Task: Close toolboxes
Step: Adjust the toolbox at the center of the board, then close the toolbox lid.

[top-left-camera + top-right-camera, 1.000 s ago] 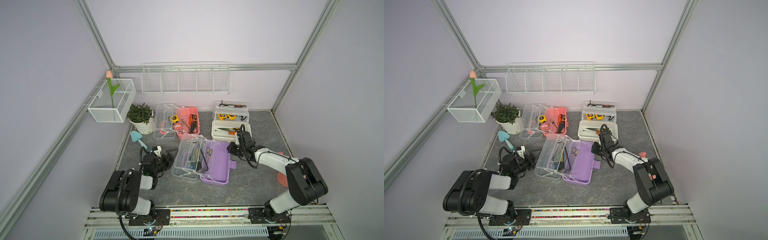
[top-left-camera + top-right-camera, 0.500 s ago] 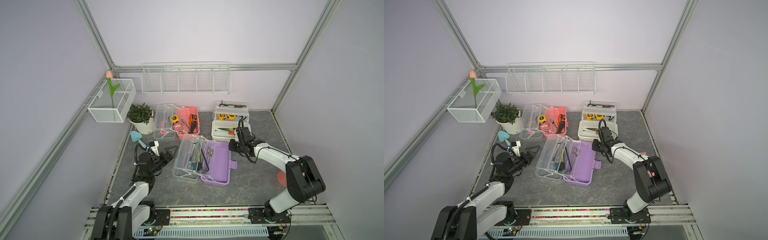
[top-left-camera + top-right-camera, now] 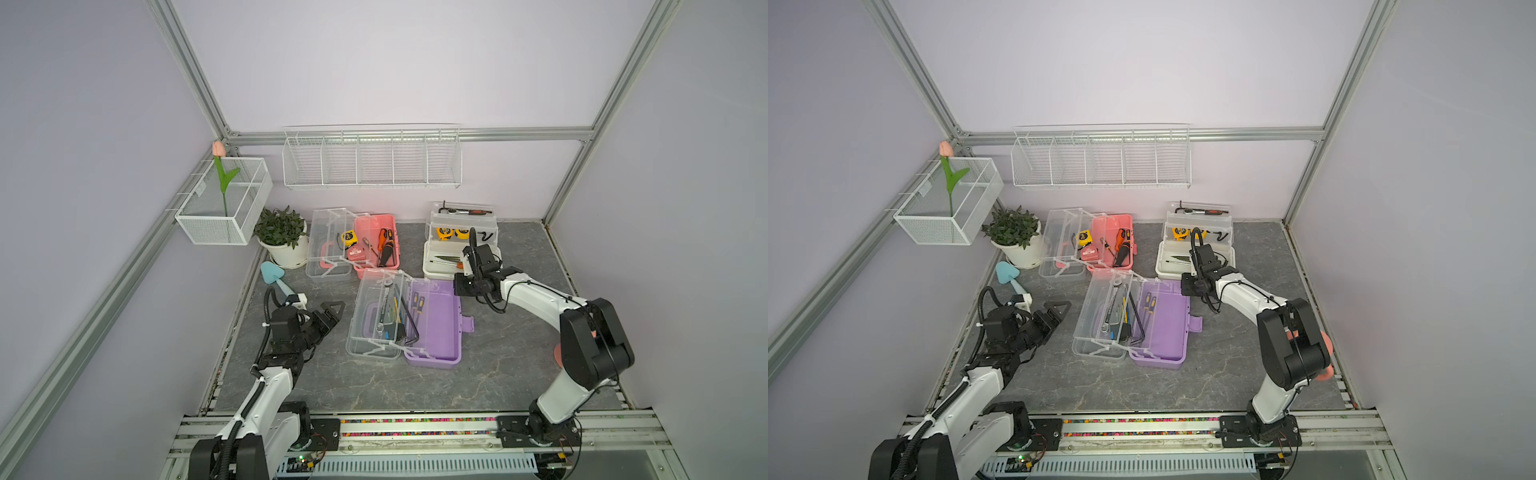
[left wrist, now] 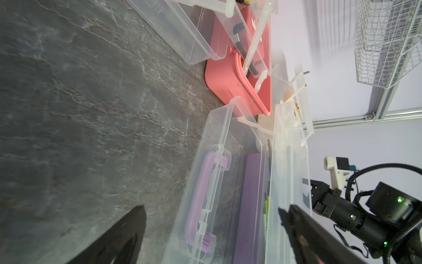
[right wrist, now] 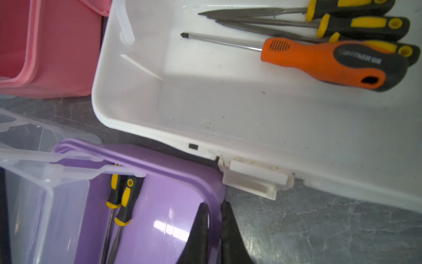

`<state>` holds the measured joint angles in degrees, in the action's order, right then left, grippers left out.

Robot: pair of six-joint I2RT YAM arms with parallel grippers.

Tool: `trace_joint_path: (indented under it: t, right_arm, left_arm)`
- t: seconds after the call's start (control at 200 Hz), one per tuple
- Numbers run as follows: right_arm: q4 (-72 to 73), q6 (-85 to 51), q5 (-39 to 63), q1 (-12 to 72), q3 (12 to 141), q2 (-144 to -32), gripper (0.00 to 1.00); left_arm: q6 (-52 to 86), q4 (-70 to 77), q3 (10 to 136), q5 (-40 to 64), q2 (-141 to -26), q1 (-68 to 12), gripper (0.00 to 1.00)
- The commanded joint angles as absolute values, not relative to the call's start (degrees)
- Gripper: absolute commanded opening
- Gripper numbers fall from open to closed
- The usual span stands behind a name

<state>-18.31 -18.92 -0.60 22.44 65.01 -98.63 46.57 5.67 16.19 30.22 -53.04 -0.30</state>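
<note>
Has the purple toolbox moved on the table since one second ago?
Yes. The purple toolbox has turned a little, its far end beside the pink toolbox as before.

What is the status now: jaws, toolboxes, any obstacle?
Left gripper jaws open, short of clear lid. Right gripper jaws shut on purple toolbox wall. Pink toolbox, white toolbox open too, crowding its far end.
</note>
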Motion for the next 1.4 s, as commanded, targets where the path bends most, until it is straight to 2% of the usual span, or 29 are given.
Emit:
trace_joint_path:
  t: [0.0,0.15,0.23,0.29,0.375,0.505,0.65,0.75,0.83,1.125,1.255,1.325,1.395]
  right_arm:
    - [-22.13,-10.40,-5.57,21.18,65.75,-102.28,0.07]
    - [-23.29,-8.26,-4.01,18.60,66.95,-102.74,0.07]
    - [-23.89,-8.68,-1.65,18.34,67.65,-102.42,0.10]
    - [-23.99,-9.82,1.09,18.29,67.93,-101.73,0.18]
    - [-23.95,-11.95,4.56,18.35,68.05,-100.12,0.35]
    - [-24.59,-14.62,5.75,18.33,67.89,-96.72,0.45]
    - [-25.48,-16.71,5.17,18.42,67.01,-93.03,0.50]
    - [-25.39,-17.92,4.15,18.36,65.73,-90.60,0.54]
    - [-24.96,-18.45,3.37,18.47,64.56,-88.71,0.61]
    - [-24.79,-18.73,2.06,18.34,62.12,-85.04,0.63]
    - [-24.35,-19.57,1.19,18.41,60.93,-85.25,0.63]
    - [-24.02,-20.37,0.06,18.33,60.07,-85.46,0.68]
    - [-23.27,-21.43,-1.02,18.33,58.93,-85.17,0.85]
  left_arm:
    - [41.77,-2.64,17.89,30.16,-50.99,-0.02,0.95]
    - [38.09,-7.34,17.05,29.68,-48.31,-1.75,0.92]
    - [37.03,-9.99,16.96,28.05,-47.36,-4.05,0.88]
    - [37.04,-11.41,16.80,26.81,-46.95,-6.42,0.84]
    - [37.38,-13.24,16.42,25.72,-46.36,-9.58,0.80]
    - [38.20,-16.87,15.83,23.36,-43.61,-13.56,0.76]
    - [38.50,-20.08,15.56,19.59,-40.27,-17.34,0.70]
    - [38.58,-19.99,15.89,16.66,-41.50,-20.23,0.63]
    - [38.58,-19.12,17.00,13.90,-45.29,-22.62,0.57]
    - [37.79,-17.18,20.72,9.76,-51.84,-24.01,0.43]
    - [37.64,-17.72,21.80,8.29,-53.99,-25.52,0.29]
    - [37.18,-18.64,22.93,5.98,-55.50,-26.72,0.23]
    - [36.66,-18.89,23.83,4.68,-57.13,-27.07,0.19]
